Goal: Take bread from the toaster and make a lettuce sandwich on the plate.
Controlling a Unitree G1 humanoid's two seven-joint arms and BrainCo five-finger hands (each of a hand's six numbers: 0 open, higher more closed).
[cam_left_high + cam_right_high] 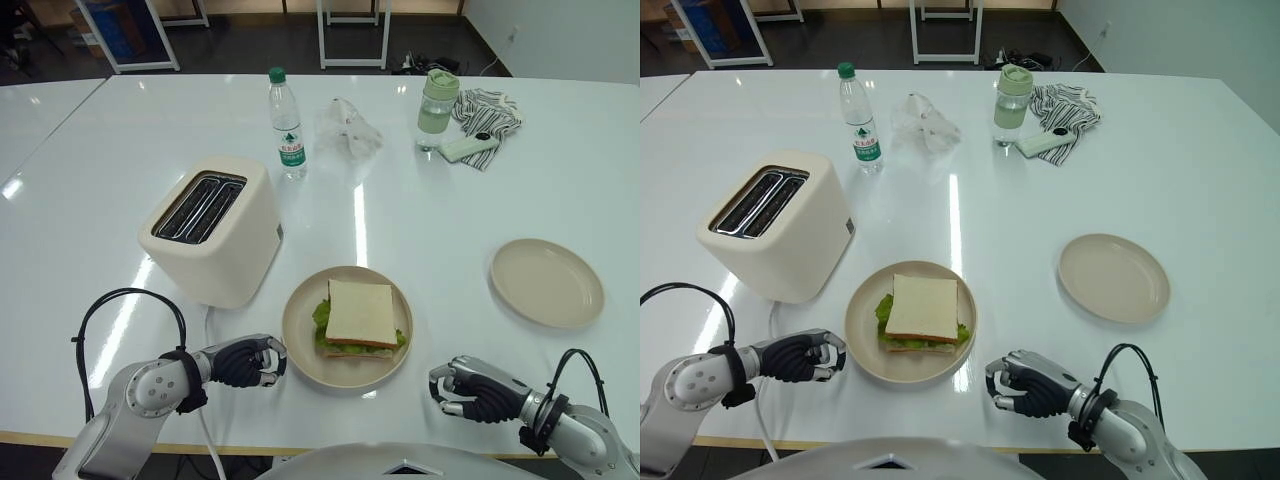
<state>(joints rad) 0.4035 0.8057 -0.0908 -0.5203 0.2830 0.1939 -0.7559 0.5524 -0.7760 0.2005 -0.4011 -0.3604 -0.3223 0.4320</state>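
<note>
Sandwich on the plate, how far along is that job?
Done: the sandwich sits on the plate, lettuce poking out at its sides, and the toaster slots look empty. In hand: nothing; the left hand and right hand are curled, flanking the plate. Left: seemingly nothing.

Lettuce sandwich point(360, 318) on plate point(300, 345) beside toaster point(212, 232).
</note>
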